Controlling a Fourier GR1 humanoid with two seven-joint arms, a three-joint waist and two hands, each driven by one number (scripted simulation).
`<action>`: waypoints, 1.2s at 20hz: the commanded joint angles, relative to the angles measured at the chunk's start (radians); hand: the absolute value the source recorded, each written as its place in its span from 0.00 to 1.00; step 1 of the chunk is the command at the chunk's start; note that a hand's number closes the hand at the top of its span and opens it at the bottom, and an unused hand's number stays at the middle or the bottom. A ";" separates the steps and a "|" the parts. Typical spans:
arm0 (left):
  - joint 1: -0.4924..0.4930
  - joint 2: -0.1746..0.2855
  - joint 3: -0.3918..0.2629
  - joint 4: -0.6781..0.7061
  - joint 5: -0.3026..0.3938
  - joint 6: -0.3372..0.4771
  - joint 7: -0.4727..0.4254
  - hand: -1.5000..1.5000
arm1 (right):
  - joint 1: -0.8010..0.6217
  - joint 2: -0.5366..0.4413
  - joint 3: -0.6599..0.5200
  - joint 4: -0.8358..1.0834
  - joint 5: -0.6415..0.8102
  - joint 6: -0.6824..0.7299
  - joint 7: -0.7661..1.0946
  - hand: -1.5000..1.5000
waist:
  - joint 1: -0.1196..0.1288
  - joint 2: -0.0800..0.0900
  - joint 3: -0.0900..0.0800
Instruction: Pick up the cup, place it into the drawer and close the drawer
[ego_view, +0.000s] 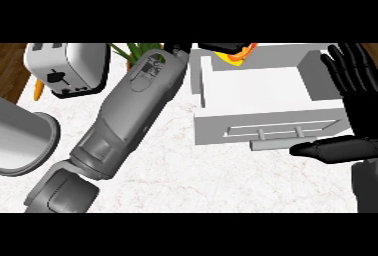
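Observation:
The white drawer (255, 127) stands open on the marble counter, handle toward me. At its far left corner an orange and yellow cup (239, 56) peeks out from under my left hand (221, 47), whose black fingers curl over it at the view's top edge. Most of the cup and hand are hidden there. My left forearm (129, 115) runs diagonally from the lower left. My right hand (353, 75) rests open beside the drawer's right wall, fingers up, its thumb (328, 149) lying just in front of the drawer's right front corner.
A silver toaster (65, 67) sits at the back left with an orange carrot (38, 90) beside it. A large grey round pot (26, 145) is at the left edge. Green leaves (136, 50) show behind my left forearm.

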 joint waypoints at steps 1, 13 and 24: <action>-0.042 0.000 -0.062 0.137 0.029 0.041 -0.013 1.00 | -0.010 -0.002 0.001 0.032 -0.002 0.022 -0.051 0.00 | -0.031 0.013 0.001; -0.013 0.000 -0.258 0.227 0.089 -0.080 0.055 0.00 | -0.102 0.006 0.044 0.009 -0.019 0.025 0.021 0.00 | -0.121 0.030 0.000; 0.046 0.000 -0.195 0.081 0.324 -0.104 -0.128 0.00 | -0.125 0.053 0.220 0.036 -0.197 0.263 0.024 1.00 | -0.141 0.035 -0.002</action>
